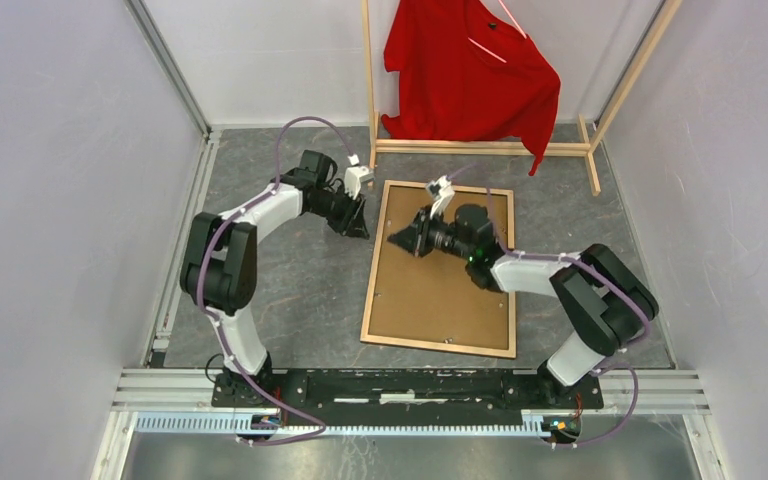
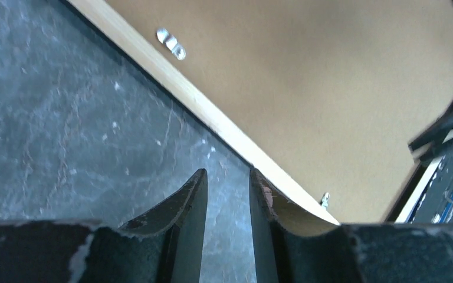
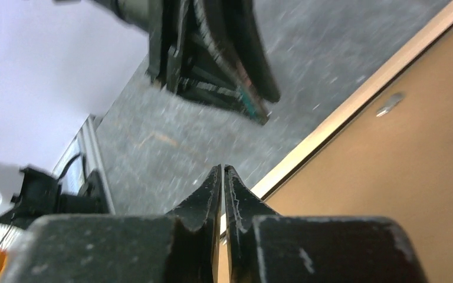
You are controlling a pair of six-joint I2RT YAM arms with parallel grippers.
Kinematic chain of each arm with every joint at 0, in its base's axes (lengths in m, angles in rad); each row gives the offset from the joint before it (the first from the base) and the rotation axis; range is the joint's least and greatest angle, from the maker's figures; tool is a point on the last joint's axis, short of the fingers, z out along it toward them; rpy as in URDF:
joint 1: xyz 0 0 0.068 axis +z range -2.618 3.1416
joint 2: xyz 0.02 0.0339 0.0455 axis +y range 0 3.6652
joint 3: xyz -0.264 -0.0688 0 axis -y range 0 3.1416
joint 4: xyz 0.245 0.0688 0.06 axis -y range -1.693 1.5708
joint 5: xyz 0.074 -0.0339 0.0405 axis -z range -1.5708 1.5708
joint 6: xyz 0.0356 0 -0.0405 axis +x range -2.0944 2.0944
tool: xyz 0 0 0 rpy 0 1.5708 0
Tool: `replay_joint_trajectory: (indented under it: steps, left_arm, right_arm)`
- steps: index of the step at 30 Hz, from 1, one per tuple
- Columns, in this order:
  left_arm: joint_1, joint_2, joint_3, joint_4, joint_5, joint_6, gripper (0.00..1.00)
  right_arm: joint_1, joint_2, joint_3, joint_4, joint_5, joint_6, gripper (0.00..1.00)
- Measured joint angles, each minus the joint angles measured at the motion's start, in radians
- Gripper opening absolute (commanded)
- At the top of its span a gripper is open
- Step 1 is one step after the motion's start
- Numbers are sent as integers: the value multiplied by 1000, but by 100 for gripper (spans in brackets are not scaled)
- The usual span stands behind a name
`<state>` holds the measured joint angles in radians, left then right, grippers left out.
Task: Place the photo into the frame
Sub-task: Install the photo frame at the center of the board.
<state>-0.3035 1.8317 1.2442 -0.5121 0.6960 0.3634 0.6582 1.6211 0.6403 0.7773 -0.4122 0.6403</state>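
The frame (image 1: 371, 285) lies face down on the grey table, its light wood rails up, with the thin brown backing board (image 1: 445, 300) inside it. The photo is not in view. My left gripper (image 1: 360, 228) is low beside the frame's left rail near the far corner, narrowly open and empty. In the left wrist view the gripper (image 2: 229, 174) is over bare table next to the rail (image 2: 212, 112). My right gripper (image 1: 392, 238) is shut and empty over the board's left part. In the right wrist view the gripper (image 3: 222, 170) is next to the rail (image 3: 354, 100).
A wooden clothes rack with a red shirt (image 1: 470, 70) stands at the back, close behind the frame. Small metal tabs (image 2: 171, 43) sit on the board's edge, one showing in the right wrist view (image 3: 389, 104). White walls close in on both sides. The two grippers are close together.
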Motion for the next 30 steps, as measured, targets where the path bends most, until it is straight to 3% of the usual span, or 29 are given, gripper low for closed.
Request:
replay_joint_trajectory:
  steps: [2, 9, 14, 30]
  left_arm:
    - [2, 31, 36, 23, 15, -31, 40]
    - [-2, 172, 94, 62, 42, -127, 39]
    - [-2, 211, 117, 71, 57, -167, 33]
    - [-2, 247, 138, 95, 93, -175, 18]
  right_arm:
    - [-61, 17, 72, -50, -9, -23, 0]
    - [-151, 208, 312, -204, -4, -98, 0]
    - [-165, 331, 420, -285, 2, -126, 0]
    - [-171, 464, 502, -346, 2, -146, 0]
